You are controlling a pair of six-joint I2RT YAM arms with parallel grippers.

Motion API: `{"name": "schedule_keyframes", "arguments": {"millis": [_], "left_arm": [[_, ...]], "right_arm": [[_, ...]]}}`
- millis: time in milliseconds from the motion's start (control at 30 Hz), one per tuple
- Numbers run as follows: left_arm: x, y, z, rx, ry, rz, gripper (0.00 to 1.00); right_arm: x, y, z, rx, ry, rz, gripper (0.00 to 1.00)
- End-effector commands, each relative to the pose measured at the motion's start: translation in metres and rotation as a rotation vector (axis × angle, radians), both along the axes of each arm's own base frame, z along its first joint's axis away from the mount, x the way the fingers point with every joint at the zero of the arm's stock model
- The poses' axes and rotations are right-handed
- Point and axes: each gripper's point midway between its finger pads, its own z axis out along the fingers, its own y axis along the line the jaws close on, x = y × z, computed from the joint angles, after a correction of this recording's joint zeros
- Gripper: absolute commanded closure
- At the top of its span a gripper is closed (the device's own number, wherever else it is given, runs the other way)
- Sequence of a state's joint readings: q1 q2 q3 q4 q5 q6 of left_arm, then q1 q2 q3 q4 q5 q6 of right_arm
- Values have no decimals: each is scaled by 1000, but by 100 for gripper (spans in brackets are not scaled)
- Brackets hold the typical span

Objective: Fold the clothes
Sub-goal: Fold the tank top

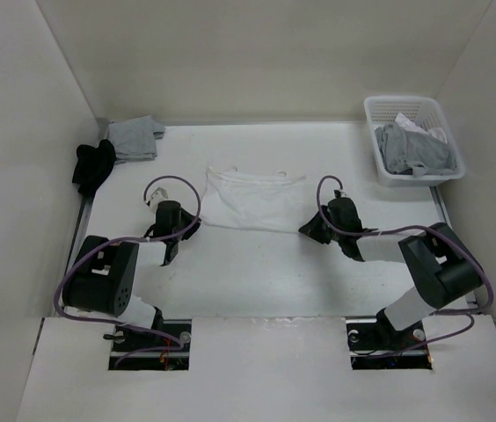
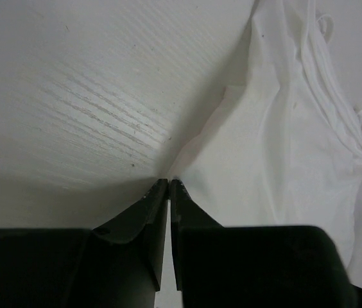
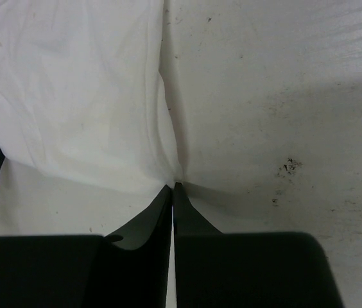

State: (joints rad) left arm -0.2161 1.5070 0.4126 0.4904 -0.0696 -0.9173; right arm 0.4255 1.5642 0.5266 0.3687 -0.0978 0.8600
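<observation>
Left wrist shows left fingers (image 2: 136, 224) pinching the clothes (image 2: 277, 160) corner; right fingers (image 3: 142, 224) likewise.

White basket (image 1: 417, 179) (far right corner of worktop (image 1: 257, 272)) holds grey garments (image 1: 415, 151); far left, folded grey garment (image 1: 134, 138) touches black garment (image 1: 94, 165).

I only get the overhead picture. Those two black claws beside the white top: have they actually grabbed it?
Observer: Yes. The left wrist camera shows the left gripper closed, with a corner of the white top pinched at its tips.
Operator: And the other claw?
Observer: The right wrist camera shows the right gripper shut on the other near corner in the same way.
Operator: Anything else up close?
Observer: Dark specks mark the table to the right of that gripper.
</observation>
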Motion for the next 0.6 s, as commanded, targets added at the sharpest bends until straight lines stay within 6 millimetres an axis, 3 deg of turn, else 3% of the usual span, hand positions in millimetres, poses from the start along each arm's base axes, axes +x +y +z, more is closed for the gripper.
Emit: {"name": "schedule_keyframes", "arguments": {"millis": [0,133,267,400,467,567], "left_arm": [[0,-2,17,-21,-46,-19,96],[-12,-11,64,-44,-141,-67,97],[-45,-16,129,-49,-251,-128,97],[-91,-11,194,-58,-348,-165,97],[-115,-9,219,-73,-380,-177,97],[-137,-10,247,-95,-414,-207,97]], "right_arm": [[18,7,27,55,-108,-13,97],[2,-7,65,54,-209,-35,99],[-45,-17,112,30,-292,-8,99],[-100,-35,163,20,-355,2,99],[-125,-43,186,40,-374,11,98],[-146,-47,207,59,-380,30,98]]}}
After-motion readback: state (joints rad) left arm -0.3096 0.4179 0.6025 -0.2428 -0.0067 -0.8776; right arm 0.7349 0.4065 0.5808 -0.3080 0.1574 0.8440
